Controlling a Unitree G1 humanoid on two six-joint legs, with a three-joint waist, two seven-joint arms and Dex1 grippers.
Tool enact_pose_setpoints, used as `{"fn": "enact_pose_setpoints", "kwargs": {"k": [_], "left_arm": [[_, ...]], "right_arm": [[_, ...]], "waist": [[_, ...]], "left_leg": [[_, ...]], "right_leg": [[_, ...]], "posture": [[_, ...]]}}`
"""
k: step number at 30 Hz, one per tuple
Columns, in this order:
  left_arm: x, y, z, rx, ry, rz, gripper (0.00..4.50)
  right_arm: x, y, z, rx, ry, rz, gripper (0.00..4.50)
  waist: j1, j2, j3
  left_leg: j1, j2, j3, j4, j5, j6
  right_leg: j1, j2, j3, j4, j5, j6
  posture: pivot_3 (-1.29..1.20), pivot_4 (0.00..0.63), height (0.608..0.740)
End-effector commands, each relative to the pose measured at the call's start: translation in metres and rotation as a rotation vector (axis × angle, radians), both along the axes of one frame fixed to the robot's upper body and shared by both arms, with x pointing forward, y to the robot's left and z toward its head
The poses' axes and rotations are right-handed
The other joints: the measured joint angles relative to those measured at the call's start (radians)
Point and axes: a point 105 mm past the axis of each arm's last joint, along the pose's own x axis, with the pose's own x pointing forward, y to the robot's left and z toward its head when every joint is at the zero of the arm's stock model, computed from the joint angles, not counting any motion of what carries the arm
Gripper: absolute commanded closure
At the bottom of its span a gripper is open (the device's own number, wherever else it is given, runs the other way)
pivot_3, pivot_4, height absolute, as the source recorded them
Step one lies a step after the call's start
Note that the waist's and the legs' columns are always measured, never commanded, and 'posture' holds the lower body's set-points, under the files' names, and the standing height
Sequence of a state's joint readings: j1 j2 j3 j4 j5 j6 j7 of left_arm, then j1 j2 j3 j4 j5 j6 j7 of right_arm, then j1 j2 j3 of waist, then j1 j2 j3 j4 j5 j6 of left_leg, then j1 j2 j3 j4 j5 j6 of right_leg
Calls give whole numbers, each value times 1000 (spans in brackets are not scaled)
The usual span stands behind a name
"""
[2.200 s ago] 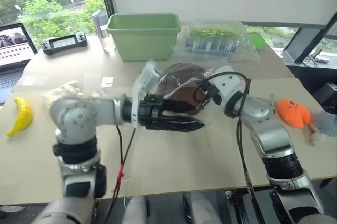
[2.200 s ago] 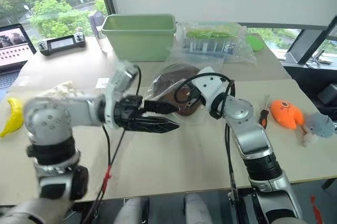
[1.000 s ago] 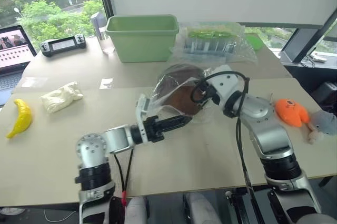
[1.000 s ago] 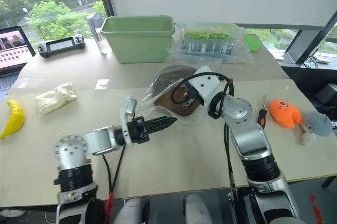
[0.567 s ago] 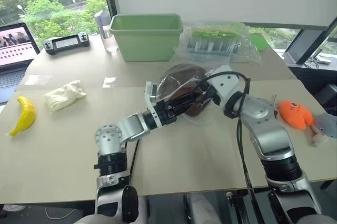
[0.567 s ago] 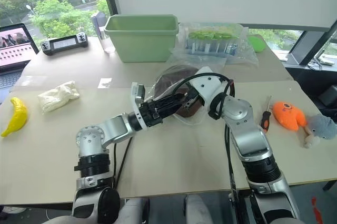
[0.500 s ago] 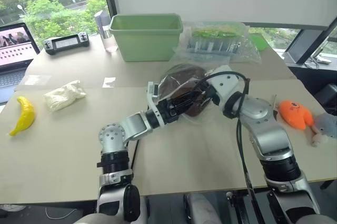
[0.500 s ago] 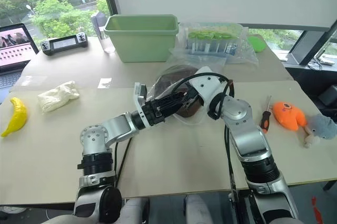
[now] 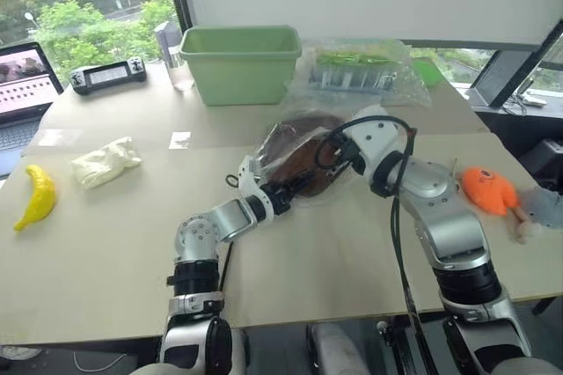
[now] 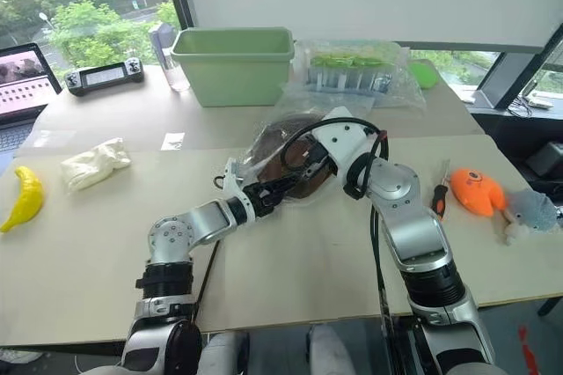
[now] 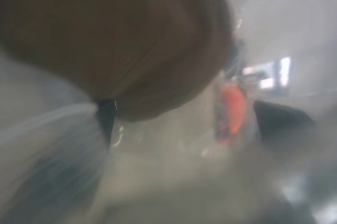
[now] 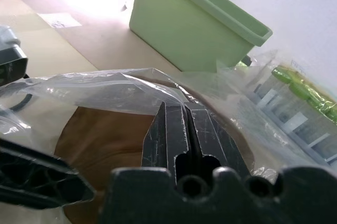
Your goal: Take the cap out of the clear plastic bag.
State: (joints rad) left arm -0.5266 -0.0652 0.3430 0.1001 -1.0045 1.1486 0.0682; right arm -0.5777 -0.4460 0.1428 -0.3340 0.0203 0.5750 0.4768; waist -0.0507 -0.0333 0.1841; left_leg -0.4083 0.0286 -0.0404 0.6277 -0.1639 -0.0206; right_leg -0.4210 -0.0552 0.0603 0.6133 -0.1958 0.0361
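My left arm reaches low across the table, left claw (image 10: 280, 187) spread, fingers pushed into the bag's (image 10: 264, 142) open mouth, at the cap's (image 9: 303, 159) near edge. Bag sits mid-table in front of the green bin (image 9: 239, 60), cap inside it, dome side up, long axis roughly left-right. My right arm bends in from the right, right claw (image 12: 185, 116) pressed together, pinching the bag's top film above the cap.

The dark brown cap (image 10: 295, 166) sits inside the wrinkly clear plastic bag (image 10: 264, 142) at mid-table.
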Motion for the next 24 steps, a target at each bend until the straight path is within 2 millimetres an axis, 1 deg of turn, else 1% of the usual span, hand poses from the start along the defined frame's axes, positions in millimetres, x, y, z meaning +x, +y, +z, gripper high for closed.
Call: {"fn": "enact_pose_setpoints", "kwargs": {"k": [1, 6, 9, 12, 16, 17, 20, 24], "left_arm": [[-10, 31, -34, 96, 150, 99, 0], [-16, 40, -25, 82, 153, 136, 0], [-13, 39, -24, 70, 155, 158, 0], [-6, 38, -30, 75, 174, 193, 0], [9, 27, -27, 24, 165, 219, 0], [12, 24, -25, 8, 158, 219, 0], [21, 15, -26, -9, 160, 226, 0], [31, 6, -26, -29, 159, 243, 0]], "right_arm": [[-5, 2, 18, 10, -69, 9, 4484], [-4, 3, 15, 3, -59, 15, 4484], [-3, 4, 14, -1, -56, 17, 4484], [-3, 5, 13, -5, -53, 22, 4484], [-3, 6, 13, -13, -52, 23, 4484], [-3, 6, 12, -15, -51, 23, 4484], [-3, 6, 12, -22, -52, 22, 4484], [-4, 5, 12, -24, -52, 17, 4484]], "waist": [[-3, -1, -1], [-11, -1, -1], [-14, -1, -1], [-12, -1, -1], [-6, -2, -3], [-4, -3, -5], [5, -4, -7], [10, -4, -9]], "left_leg": [[0, 0, 0, 0, 0, 0], [1, 1, 2, 0, 0, 0], [1, 1, 2, -1, 0, 0], [1, 0, 3, -1, 0, 0], [2, 0, 3, 0, 0, 0], [2, 0, 3, 0, -2, -3], [2, -1, 3, 1, -4, -6], [1, -1, 3, 0, -4, -6]], "right_leg": [[0, 0, 0, 0, -1, -1], [0, 0, 1, 0, -1, -1], [-1, 0, 2, 0, -1, -1], [-1, 0, 2, 0, -1, -1], [1, 0, 3, -1, -1, -1], [1, 0, 3, -2, -1, -1], [1, 0, 3, -4, -1, -1], [1, 0, 3, -4, -1, -1]], "posture": [[0, 150, 737], [0, 150, 737], [0, 150, 737], [0, 150, 737], [0, 150, 737], [0, 150, 737], [0, 150, 737], [0, 150, 737]]}}
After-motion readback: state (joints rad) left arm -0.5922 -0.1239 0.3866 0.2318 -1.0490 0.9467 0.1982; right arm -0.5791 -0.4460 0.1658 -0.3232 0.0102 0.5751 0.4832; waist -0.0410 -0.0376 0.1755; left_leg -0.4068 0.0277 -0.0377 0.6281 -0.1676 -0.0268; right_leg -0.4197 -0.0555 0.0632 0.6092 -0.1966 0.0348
